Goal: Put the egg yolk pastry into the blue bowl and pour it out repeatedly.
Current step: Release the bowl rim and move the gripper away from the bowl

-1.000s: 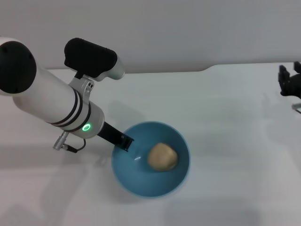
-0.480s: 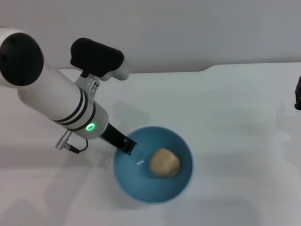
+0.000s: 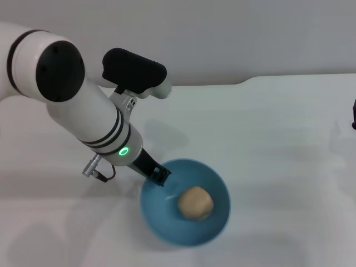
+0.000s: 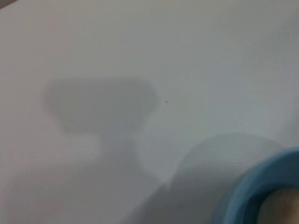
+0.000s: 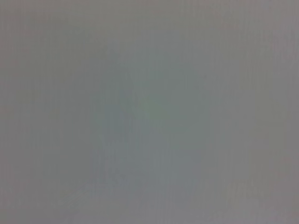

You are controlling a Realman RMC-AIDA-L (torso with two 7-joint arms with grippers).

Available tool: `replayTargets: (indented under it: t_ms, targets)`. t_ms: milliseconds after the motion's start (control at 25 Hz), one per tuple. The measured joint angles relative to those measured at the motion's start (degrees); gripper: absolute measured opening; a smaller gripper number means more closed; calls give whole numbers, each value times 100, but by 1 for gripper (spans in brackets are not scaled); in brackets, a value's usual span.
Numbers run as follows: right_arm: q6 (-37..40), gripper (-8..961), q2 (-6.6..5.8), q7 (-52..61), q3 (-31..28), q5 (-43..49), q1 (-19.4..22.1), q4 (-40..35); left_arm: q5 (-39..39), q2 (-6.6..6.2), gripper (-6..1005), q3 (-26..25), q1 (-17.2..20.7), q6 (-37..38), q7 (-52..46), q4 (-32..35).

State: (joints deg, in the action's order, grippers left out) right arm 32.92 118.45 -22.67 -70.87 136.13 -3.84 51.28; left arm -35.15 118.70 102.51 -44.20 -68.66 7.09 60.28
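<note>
left gripper [image 3: 160,174]: we see its dark fingers clamped on the far-left rim of the blue bowl [image 3: 218,221], one finger inside the wall and the other hidden behind it; we read this as a closed grasp on the rim. the white left arm [image 3: 89,119] slopes down to it from the upper left of the head view, a green ring lit at the wrist.

the bowl sits roughly upright on the white table [image 3: 278,139]. the egg yolk pastry [image 3: 196,202] lies inside it, on the floor and toward the side away from the gripper.

risk, as we judge it: the grasp takes only a narrow bite of a glossy rim, so during a pour the bowl could pivot or slip between the fingers. the pastry is round and free, so a quick tilt could send it rolling well across the table, perhaps toward the near edge.

right gripper [image 3: 354,114]: only a dark sliver shows at the right border of the head view; we cannot tell its state.

views compared: the head view alone shows the grasp and the whole bowl. the left wrist view shows no fingers, only the bowl's rim [image 4: 247,191], a tan patch of pastry [image 4: 280,210] and a shadow on the table. the right wrist view shows a featureless grey field.
</note>
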Motion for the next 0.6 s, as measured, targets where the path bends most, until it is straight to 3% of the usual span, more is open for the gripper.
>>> replayTargets:
  t_ms: [120, 360, 600]
  targets:
    - [41, 267, 0, 6, 20, 2, 0, -1, -3, 0, 79, 86, 27, 209, -78, -44]
    - [53, 267, 2, 71, 74, 2, -2, 10, -17, 3, 293, 79, 60, 295, -95, -42]
    - [57, 267, 3, 100, 82, 2, -3, 1, -26, -16, 378, 3, 64, 278, -157, 248]
